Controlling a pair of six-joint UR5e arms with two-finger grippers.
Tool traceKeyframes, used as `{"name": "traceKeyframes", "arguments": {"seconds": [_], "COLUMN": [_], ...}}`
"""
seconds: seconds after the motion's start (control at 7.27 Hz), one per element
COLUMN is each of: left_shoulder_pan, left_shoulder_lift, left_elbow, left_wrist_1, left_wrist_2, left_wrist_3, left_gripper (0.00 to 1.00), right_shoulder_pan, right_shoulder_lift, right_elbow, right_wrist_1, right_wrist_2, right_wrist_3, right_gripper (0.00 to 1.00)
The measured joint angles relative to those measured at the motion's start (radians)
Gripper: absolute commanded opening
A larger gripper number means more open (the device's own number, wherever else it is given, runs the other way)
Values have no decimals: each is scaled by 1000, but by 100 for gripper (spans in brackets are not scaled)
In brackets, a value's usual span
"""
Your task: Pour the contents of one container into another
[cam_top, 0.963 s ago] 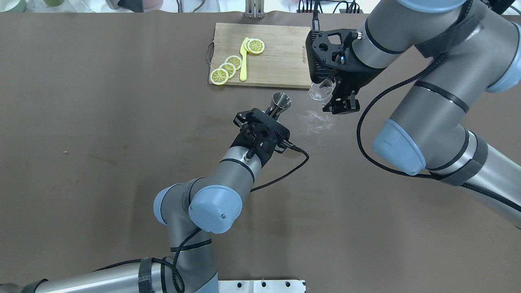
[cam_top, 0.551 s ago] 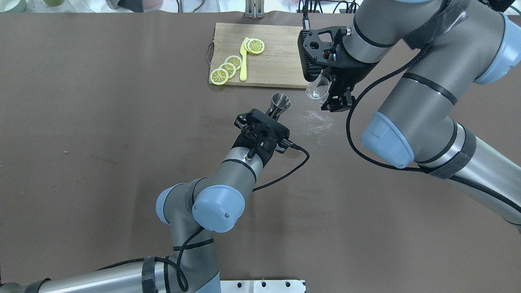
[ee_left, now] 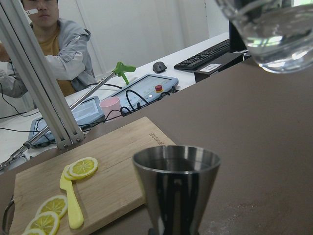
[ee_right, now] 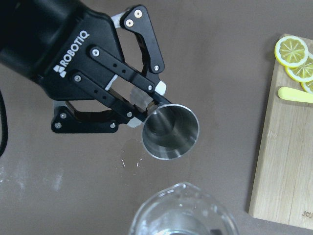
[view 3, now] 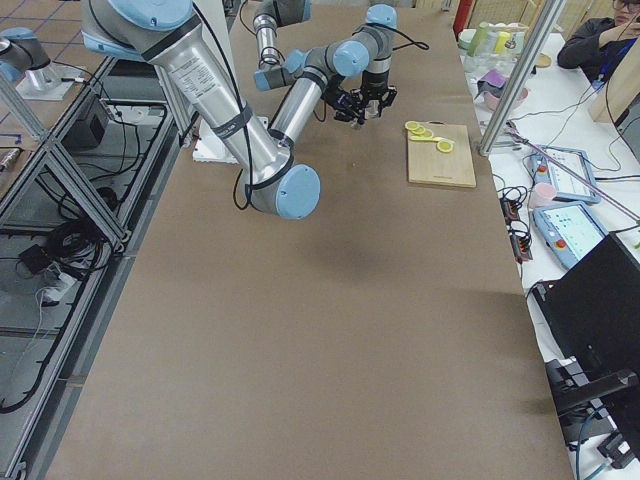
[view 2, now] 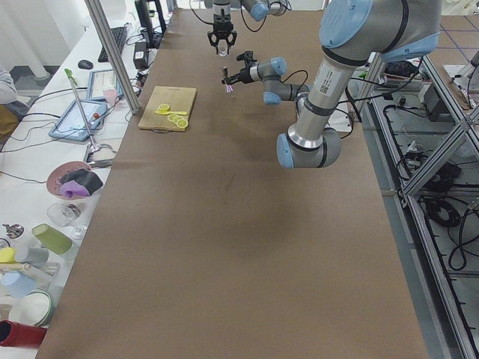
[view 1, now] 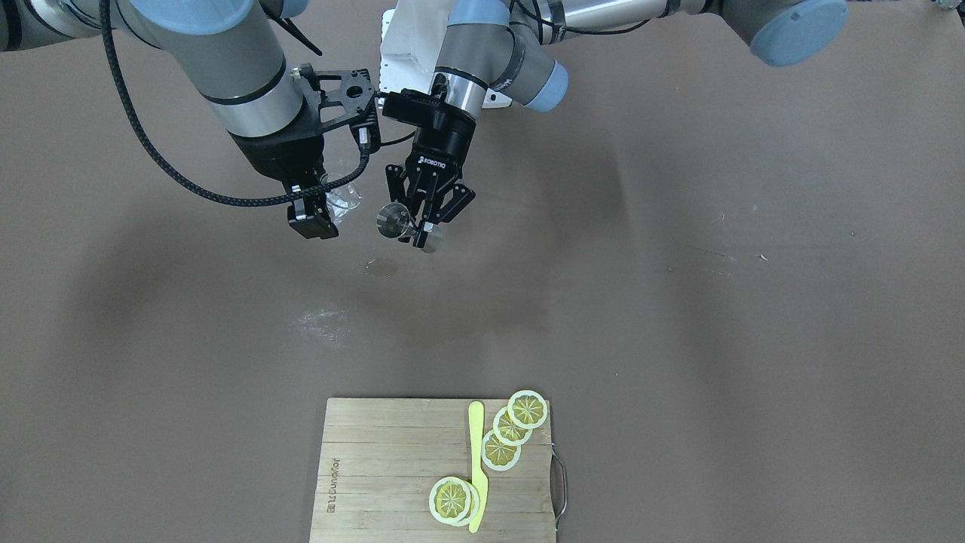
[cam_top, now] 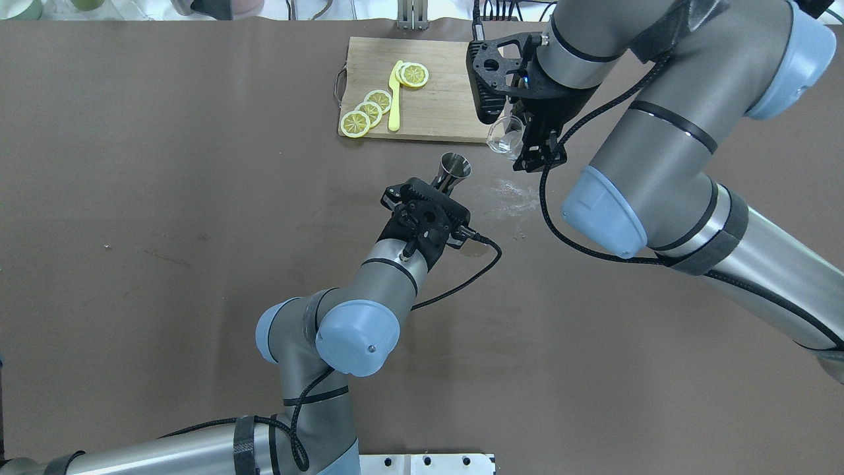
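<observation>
- Left gripper point(cam_top: 443, 186) clamps the jigger point(cam_top: 455, 165) at its waist, mouth up, just robot-side of the cutting board point(cam_top: 448, 99).
- Right gripper point(cam_top: 525, 149) grips the tilted tumbler point(cam_top: 503, 136) over the bare table robot-side of that board, higher than the jigger's mouth.

The jigger point(ee_left: 176, 191) is running off the bottom edge of the left wrist view, and the glass point(ee_left: 266, 34) is running off the top. In both side views they are looking too tiny to tell.
</observation>
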Motion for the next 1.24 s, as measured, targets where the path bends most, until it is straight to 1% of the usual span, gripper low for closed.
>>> {"name": "traceKeyframes", "arguments": {"seconds": [0.55, 0.83, 1.24], "left_shoulder_pan": [15, 16, 15], "left_shoulder_lift": [-11, -10, -10], "left_elbow": [2, 1, 0], "left_wrist_1": [3, 2, 0], "left_wrist_2": [-3, -3, 7], "left_wrist_3": [2, 1, 4], "left_gripper": [0, 0, 0], "right_shoulder_pan": [-17, -39, -51], "right_shoulder_lift": [52, 58, 61], "right_elbow": [-36, -35, -17], "right_wrist_1": [-91, -119, -176], "right_wrist_2": [-31, -60, -72], "right_wrist_3": [-86, -113, -143], "right_gripper": [0, 0, 0]}}
